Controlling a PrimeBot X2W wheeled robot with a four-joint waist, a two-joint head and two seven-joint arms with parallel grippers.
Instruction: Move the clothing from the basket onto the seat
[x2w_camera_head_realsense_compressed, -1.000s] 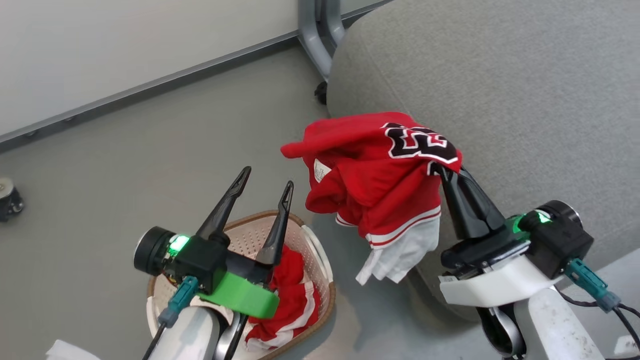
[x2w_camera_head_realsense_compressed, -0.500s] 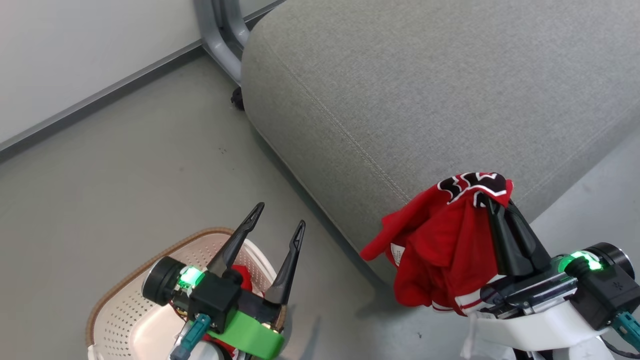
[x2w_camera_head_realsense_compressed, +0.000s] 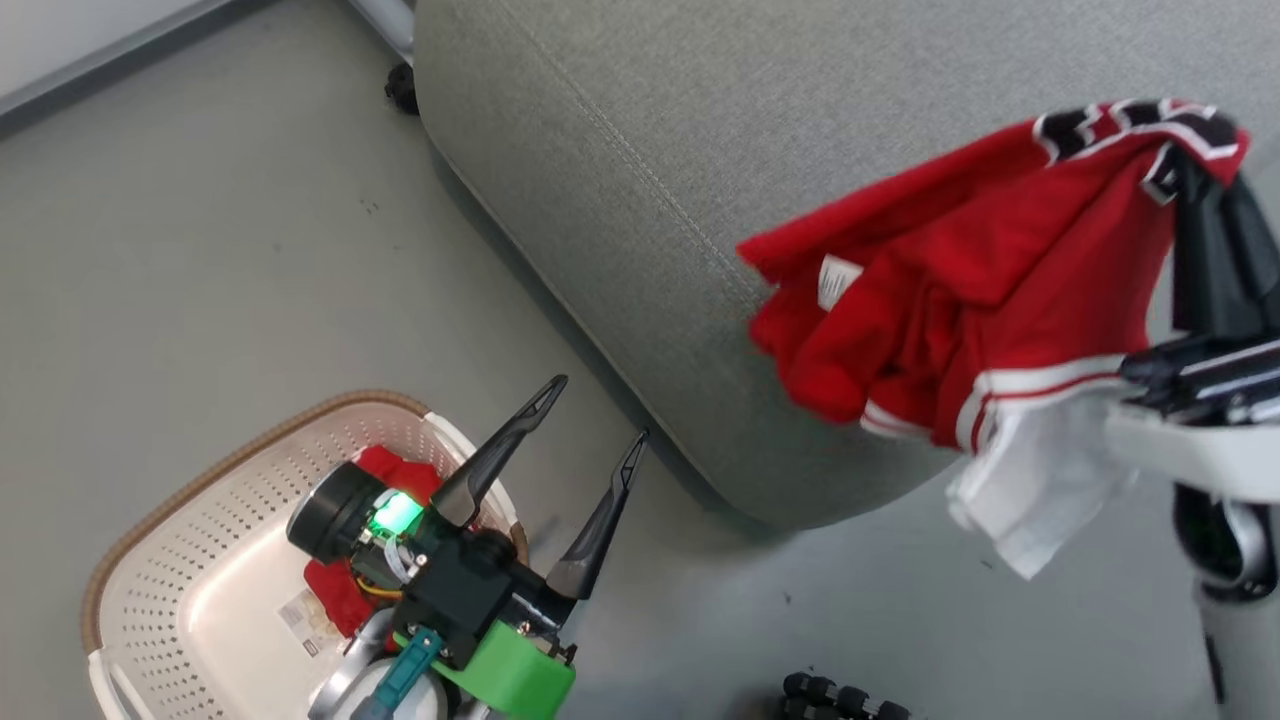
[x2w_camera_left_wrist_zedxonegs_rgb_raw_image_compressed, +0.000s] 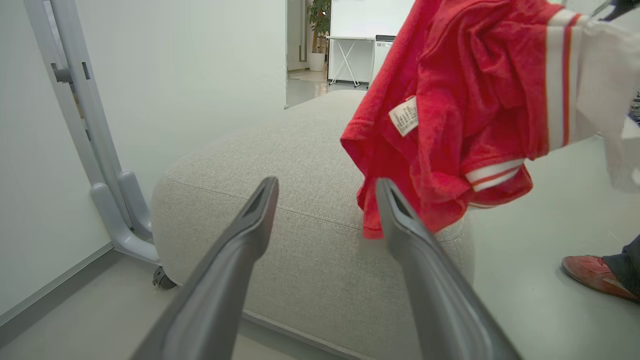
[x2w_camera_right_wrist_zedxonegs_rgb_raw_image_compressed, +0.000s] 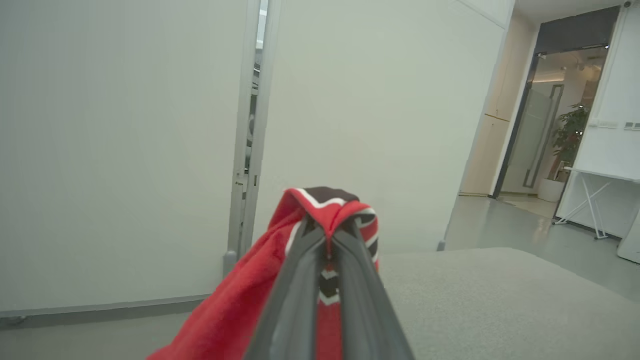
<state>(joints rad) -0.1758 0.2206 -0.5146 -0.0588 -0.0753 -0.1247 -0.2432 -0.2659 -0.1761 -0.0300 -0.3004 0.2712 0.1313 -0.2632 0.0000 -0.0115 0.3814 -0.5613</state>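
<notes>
My right gripper (x2w_camera_head_realsense_compressed: 1190, 185) is shut on a red garment of the clothing (x2w_camera_head_realsense_compressed: 980, 290), pinching it by the black-and-white numerals. The garment, with white trim, hangs in the air over the near corner of the grey seat (x2w_camera_head_realsense_compressed: 700, 130). In the right wrist view the shut fingers (x2w_camera_right_wrist_zedxonegs_rgb_raw_image_compressed: 300, 280) clamp the fabric (x2w_camera_right_wrist_zedxonegs_rgb_raw_image_compressed: 235, 320) above the seat (x2w_camera_right_wrist_zedxonegs_rgb_raw_image_compressed: 500, 300). The cream basket (x2w_camera_head_realsense_compressed: 160, 560) stands on the floor at lower left with more red clothing (x2w_camera_head_realsense_compressed: 385, 470) inside. Above the basket's right rim my left gripper (x2w_camera_head_realsense_compressed: 597, 412) stands open and empty.
A grey metal frame on a caster (x2w_camera_head_realsense_compressed: 400, 85) stands behind the seat, by the wall. A black wheeled part (x2w_camera_head_realsense_compressed: 840, 695) lies on the floor at the bottom edge. A person's red shoe (x2w_camera_left_wrist_zedxonegs_rgb_raw_image_compressed: 595, 272) rests on the floor to the right of the seat.
The head view has shifted. The right gripper has carried the hanging garment up and over the seat's near corner. The left gripper stays open by the basket.
</notes>
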